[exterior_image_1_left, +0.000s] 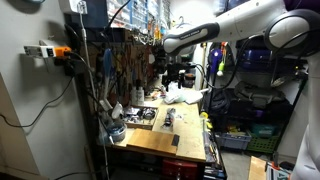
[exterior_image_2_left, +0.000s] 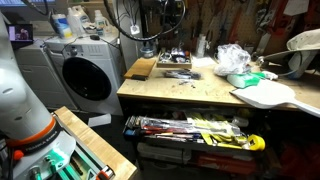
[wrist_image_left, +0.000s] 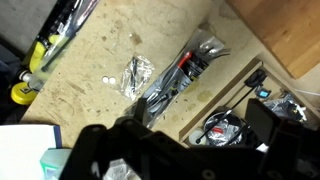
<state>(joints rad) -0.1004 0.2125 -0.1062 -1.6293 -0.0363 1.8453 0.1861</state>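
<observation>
The hand (wrist_image_left: 185, 150) hung dark and blurred over the wooden worktop (wrist_image_left: 95, 35), and it gaped fully open. Nearest below lay a long clear plastic bag (wrist_image_left: 185, 70) with black and red parts inside, just beside a crinkled packet (wrist_image_left: 135, 75).
</observation>
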